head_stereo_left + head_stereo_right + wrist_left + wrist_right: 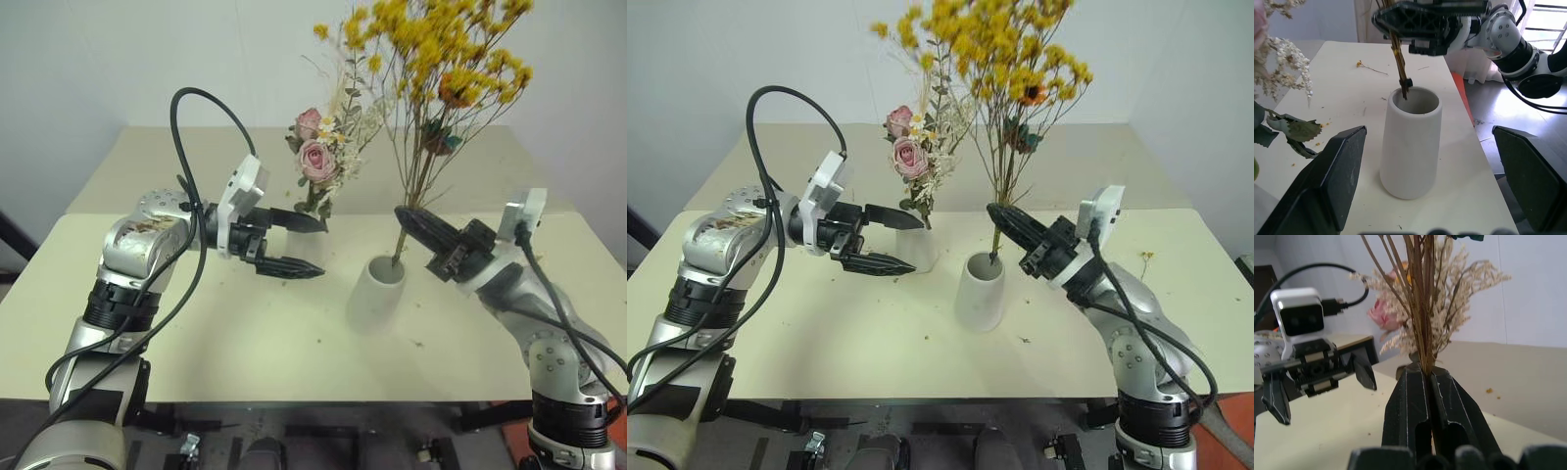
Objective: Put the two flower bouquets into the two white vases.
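Two white vases stand on the counter (245,343). The right pincer (404,215) is clamped on the yellow bouquet (441,59), its stems dipping into the wide vase (375,294). The pink rose bouquet (318,162) sits in the other vase (921,250), beside the left pincer (315,247), whose fingers are apart.

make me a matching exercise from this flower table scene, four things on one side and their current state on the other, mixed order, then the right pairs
Things
1. pink rose bouquet
2. yellow-orange spray
3. left gripper
4. broad-mouthed white vase

States
A. fingers spread open, holding nothing
B. stem tips just inside its mouth
C. already standing in the far vase
D. stems pinched in the right gripper

Pairs: 1-C, 2-D, 3-A, 4-B
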